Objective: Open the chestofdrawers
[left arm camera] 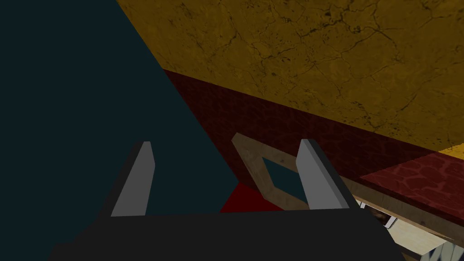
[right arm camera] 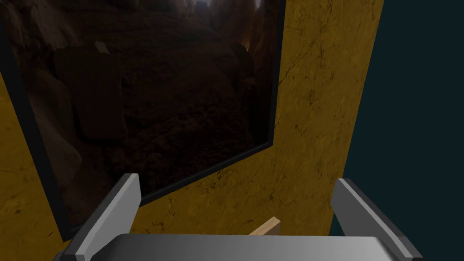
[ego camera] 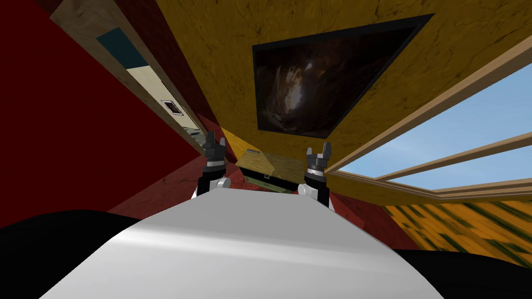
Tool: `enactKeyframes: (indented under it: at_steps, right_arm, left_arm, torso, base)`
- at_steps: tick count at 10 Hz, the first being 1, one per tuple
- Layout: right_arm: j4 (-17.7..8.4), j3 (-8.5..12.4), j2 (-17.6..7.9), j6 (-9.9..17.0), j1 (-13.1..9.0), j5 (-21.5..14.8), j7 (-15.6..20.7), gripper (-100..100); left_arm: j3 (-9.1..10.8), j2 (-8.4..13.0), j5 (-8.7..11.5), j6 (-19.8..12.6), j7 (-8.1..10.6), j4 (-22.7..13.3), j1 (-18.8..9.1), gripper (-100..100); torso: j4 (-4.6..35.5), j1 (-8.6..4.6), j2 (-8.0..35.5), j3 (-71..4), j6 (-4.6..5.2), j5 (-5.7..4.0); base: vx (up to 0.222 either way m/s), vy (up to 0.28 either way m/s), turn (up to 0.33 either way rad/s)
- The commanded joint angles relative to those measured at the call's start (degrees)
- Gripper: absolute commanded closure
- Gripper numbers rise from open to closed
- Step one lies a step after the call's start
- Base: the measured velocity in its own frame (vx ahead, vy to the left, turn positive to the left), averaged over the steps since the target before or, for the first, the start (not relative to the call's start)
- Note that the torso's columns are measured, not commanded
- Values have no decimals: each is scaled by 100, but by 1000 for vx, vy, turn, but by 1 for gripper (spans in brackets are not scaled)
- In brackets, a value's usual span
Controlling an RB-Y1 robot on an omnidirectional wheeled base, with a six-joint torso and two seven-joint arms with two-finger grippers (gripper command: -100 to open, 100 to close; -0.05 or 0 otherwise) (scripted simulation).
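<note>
- The left gripper (ego camera: 215, 139) is raised in front of me, to the left of the low furniture ahead. Its two fingers (left arm camera: 136, 181) stand well apart with nothing between them.
- The right gripper (ego camera: 319, 149) is raised at about the same height, on the other side. Its blades are spread wide and also hold nothing.
- The chest of drawers (ego camera: 267, 167) is small in the head view. It lies between the two grippers and a little beyond them, against the yellow wall (ego camera: 208, 46).
- Its top is a dull tan. Its front is a dark green strip facing me, partly hidden by my own body.
- A small grey object (ego camera: 253, 151) lies on the top near the back edge. I cannot tell what it is.
- I cannot tell from here whether any drawer is pulled out.
- A large dark picture (ego camera: 322, 78) in a black frame hangs on the yellow wall above the chest.
- A window (ego camera: 467, 124) with a pale wooden frame and blue sky is on the right.
- A red wall (ego camera: 67, 135) with a pale-framed doorway (ego camera: 150, 78) is on the left.
</note>
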State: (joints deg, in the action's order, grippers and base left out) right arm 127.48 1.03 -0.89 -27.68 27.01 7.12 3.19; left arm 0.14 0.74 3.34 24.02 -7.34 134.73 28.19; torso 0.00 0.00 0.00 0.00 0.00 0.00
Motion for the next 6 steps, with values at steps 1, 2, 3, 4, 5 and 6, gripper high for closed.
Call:
enactKeyframes:
  at_steps: [1, 2, 3, 4, 5, 6]
  right_arm:
    - [0, 0, 0, 0, 0, 0, 0, 0]
    - [0, 0, 0, 0, 0, 0, 0, 0]
    - [1, 0, 0, 0, 0, 0, 0, 0]
    - [1, 0, 0, 0, 0, 0, 0, 0]
    - [1, 0, 0, 0, 0, 0, 0, 0]
    - [1, 0, 0, 0, 0, 0, 0, 0]
  left_arm:
    - [0, 0, 0, 0, 0, 0, 0, 0]
    - [0, 0, 0, 0, 0, 0, 0, 0]
    - [0, 0, 0, 0, 0, 1, 0, 0]
    - [0, 0, 0, 0, 0, 1, 0, 0]
    - [0, 0, 0, 0, 0, 1, 0, 0]
    - [0, 0, 0, 0, 0, 1, 0, 0]
  torso:
    - [235, 0, 232, -467, 0, 0]
    - [600, 0, 597, -1200, 0, 0]
    - [1006, 0, 1003, -2014, 0, 0]
    - [1424, 0, 1422, -2850, 0, 0]
    - [1846, 0, 1845, -3692, 0, 0]
    - [2268, 0, 2269, -4536, 0, 0]
  base:
    - [0, 0, 0]
    - [0, 0, 0]
    - [0, 0, 0]
    - [0, 0, 0]
    - [0, 0, 0]
    - [0, 0, 0]
